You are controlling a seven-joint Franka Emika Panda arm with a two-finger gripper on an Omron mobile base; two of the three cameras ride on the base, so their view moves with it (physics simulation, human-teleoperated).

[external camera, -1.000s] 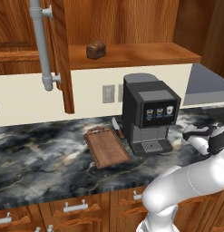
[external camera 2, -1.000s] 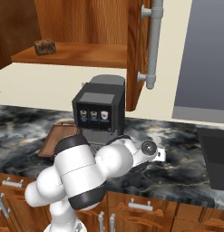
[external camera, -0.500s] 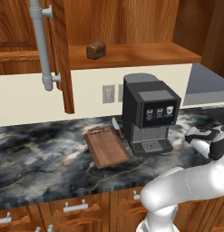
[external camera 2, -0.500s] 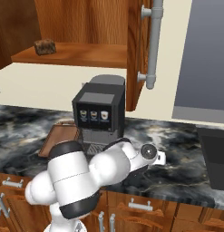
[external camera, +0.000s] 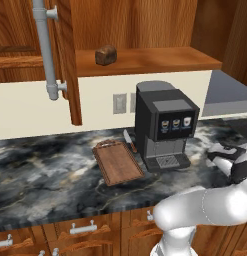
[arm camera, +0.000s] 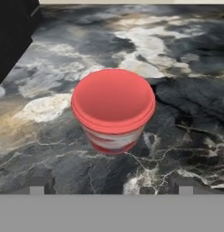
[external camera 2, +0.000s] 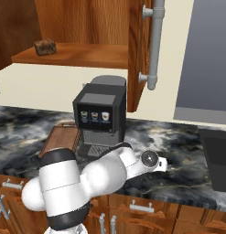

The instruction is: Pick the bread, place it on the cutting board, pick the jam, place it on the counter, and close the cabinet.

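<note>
Veined marble counter (arm camera: 186, 59); squat, apparently smooth-lidded red jam (arm camera: 113, 108).

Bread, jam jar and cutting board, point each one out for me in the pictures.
bread (external camera: 105, 55), left base view, front face of the loaf on the wooden shelf.
jam jar (arm camera: 113, 97), hand view, middle of its red lid.
cutting board (external camera: 118, 164), left base view, centre of its flat top.

Black coffee machine (external camera: 166, 127), knife (external camera: 128, 140)
</note>
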